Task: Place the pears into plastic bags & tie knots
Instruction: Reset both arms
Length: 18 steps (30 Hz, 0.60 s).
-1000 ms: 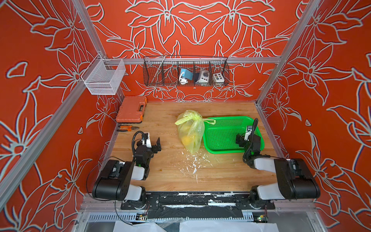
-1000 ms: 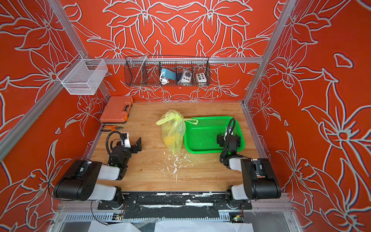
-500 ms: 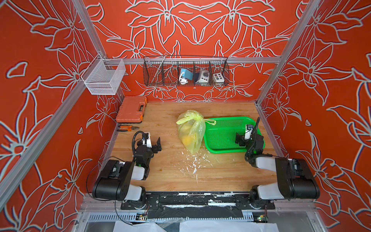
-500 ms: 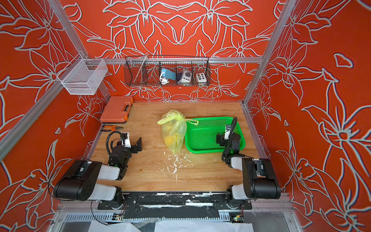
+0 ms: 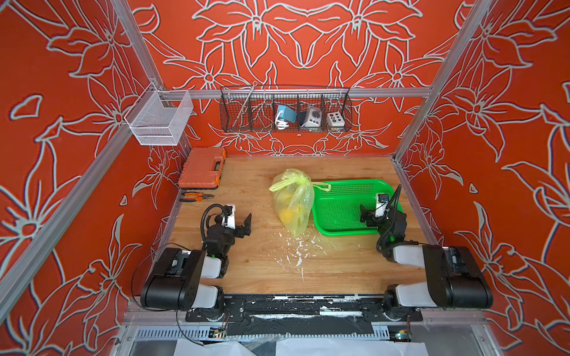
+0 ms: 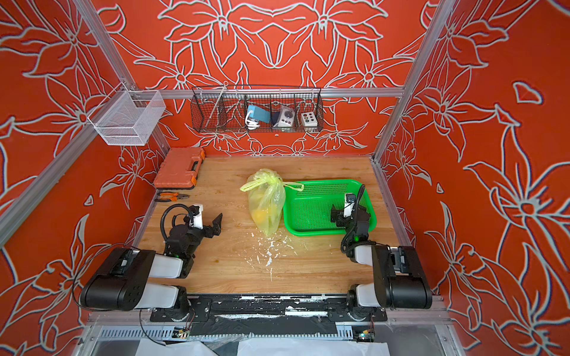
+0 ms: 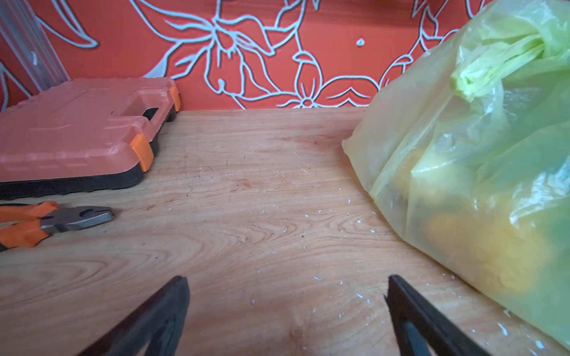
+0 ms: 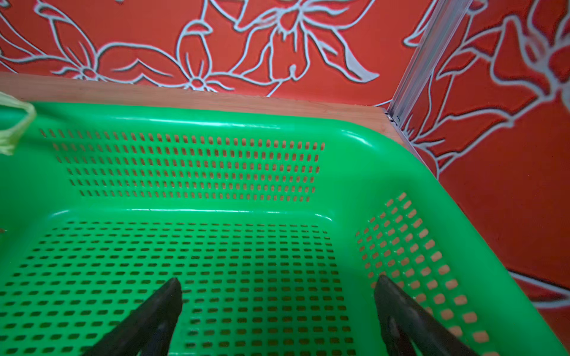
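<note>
The plastic bag (image 5: 293, 200) (image 6: 266, 203) is translucent yellow-green and stands on the wooden table, leaning against the green basket (image 5: 348, 183). Its handles are twisted into a knot (image 5: 300, 180) (image 7: 499, 61) at the top. The yellow-orange pears (image 5: 291, 215) (image 7: 481, 246) show through the film at the bottom. My left gripper (image 5: 239, 217) (image 7: 285, 282) hovers low over the table to the left of the bag, open and empty. My right gripper (image 5: 374, 209) (image 8: 277, 282) hovers over the basket floor, open with nothing between its jaws.
One handle end (image 8: 15, 123) drapes over the basket's rim (image 8: 216, 123). An orange tool case (image 5: 202, 168) and pliers (image 5: 196, 196) lie at the back left. White crumbs (image 5: 296, 249) are scattered in front of the bag. Wire baskets (image 5: 285, 109) hang on the back wall.
The bag's knotted top is where it was. My right gripper has shifted a little over the basket. The left arm has moved slightly.
</note>
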Available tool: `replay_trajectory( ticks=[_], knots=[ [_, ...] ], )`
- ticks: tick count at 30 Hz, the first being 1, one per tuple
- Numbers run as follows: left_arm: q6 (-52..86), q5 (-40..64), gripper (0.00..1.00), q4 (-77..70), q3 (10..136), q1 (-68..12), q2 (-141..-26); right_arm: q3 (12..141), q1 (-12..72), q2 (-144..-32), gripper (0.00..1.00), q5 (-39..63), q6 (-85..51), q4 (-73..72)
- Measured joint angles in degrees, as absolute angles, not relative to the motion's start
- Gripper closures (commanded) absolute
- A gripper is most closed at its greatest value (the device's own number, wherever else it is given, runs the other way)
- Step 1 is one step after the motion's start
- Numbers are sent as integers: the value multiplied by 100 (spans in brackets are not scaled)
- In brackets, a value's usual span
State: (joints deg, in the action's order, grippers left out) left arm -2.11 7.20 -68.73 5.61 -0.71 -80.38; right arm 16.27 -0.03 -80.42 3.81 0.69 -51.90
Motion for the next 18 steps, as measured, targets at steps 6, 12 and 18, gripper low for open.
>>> replay_trajectory(
  ticks=[6, 12, 18],
  knots=[
    [-108, 434, 2, -6831, 637, -67, -8042, 1826, 3, -8058, 2, 217, 73, -4753],
    [-117, 207, 2, -6823, 637, -154, -8042, 1857, 14, -8058, 2, 156, 73, -4674],
    [-128, 71, 2, -6814, 637, -259, -8044, 1859, 14, -8066, 2, 154, 73, -4678]
  ],
)
